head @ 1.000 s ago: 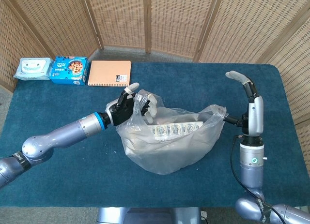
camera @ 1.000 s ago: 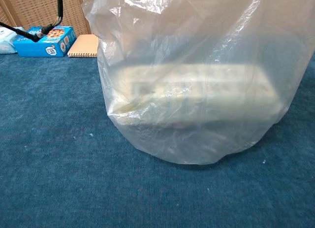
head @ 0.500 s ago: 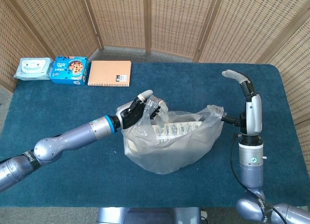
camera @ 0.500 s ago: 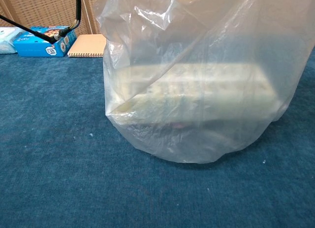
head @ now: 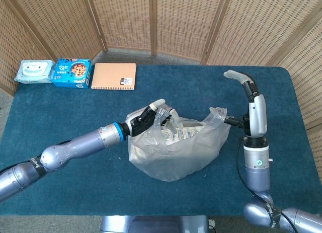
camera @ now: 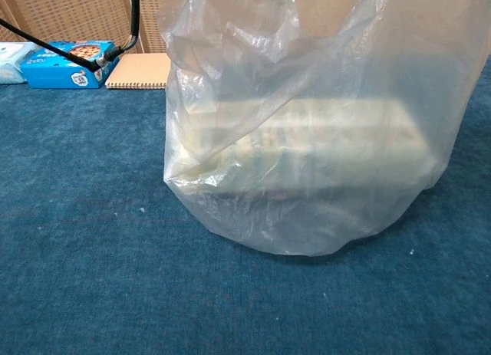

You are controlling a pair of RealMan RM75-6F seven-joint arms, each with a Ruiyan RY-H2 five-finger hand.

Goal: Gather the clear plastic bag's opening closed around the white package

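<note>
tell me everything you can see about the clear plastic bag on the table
The clear plastic bag is thin, crinkled, translucent film, slumped in a rounded heap near the middle of the blue table. Its mouth faces up and is partly drawn together. The white package lies inside it, printed labels showing through. The left hand grips the left edge of the opening. At the right edge, the film rises beside the right hand, though the grip itself is unclear.

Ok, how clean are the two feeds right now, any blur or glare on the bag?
Head view: sharp and evenly lit, print on the white package shows through the clear plastic bag. Chest view: the bag fills the upper middle and right of the frame, the package is a hazy pale block behind film, and bright highlights run along the creases.
</note>
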